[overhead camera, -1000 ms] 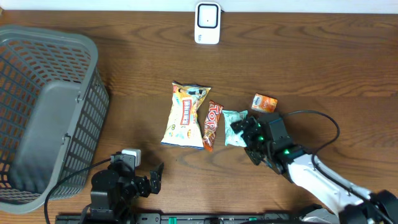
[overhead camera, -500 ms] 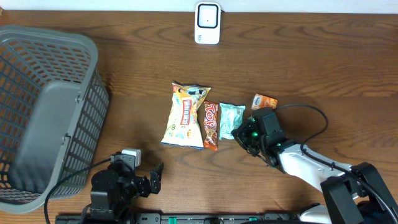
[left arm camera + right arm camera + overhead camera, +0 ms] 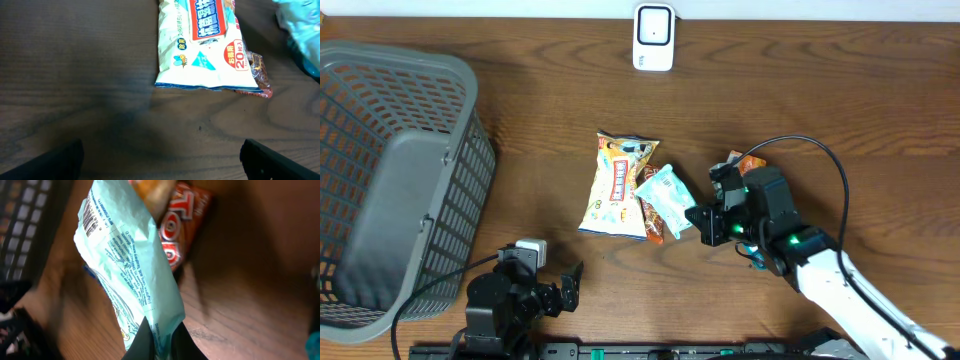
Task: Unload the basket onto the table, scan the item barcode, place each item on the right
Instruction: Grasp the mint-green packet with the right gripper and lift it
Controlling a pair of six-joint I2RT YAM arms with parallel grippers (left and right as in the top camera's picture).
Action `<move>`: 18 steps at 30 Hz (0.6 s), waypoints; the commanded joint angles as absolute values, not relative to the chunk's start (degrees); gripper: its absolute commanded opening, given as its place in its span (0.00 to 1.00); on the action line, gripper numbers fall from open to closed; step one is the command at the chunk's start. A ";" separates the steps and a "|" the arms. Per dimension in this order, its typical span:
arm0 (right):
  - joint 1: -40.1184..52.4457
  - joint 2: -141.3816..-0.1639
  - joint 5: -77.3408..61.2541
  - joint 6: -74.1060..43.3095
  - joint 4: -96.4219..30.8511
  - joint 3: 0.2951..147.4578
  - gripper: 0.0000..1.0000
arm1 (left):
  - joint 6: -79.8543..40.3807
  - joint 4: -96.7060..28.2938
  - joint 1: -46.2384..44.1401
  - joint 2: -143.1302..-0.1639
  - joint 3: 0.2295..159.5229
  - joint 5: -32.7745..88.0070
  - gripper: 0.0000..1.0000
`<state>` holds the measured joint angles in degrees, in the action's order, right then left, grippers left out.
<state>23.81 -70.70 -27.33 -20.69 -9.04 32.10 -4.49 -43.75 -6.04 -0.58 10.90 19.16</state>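
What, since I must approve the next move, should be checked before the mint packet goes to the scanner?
1. Grip: the right gripper is shut on the mint packet, pinched at one end: ok.
2. The barcode is uncovered, at the packet's free end in the right wrist view: ok.
3. Barcode turned toward the scanner: cannot tell.
4. Packet free of the red bar: cannot tell, they overlap from overhead.
5. The left gripper is open and apart from the packet: ok.
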 commanded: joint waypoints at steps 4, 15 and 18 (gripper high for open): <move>26.04 -68.77 -22.92 -13.21 -9.89 33.12 0.01 | -4.43 -46.41 -5.80 -0.23 10.83 19.40 1.00; 28.60 -66.70 -18.50 -8.10 -10.11 37.04 0.01 | -4.43 -46.41 -5.80 -0.23 10.83 19.42 1.00; 28.62 -64.77 -18.50 -7.14 -10.37 37.91 0.01 | -4.43 -46.41 -5.80 -0.23 10.83 19.40 1.00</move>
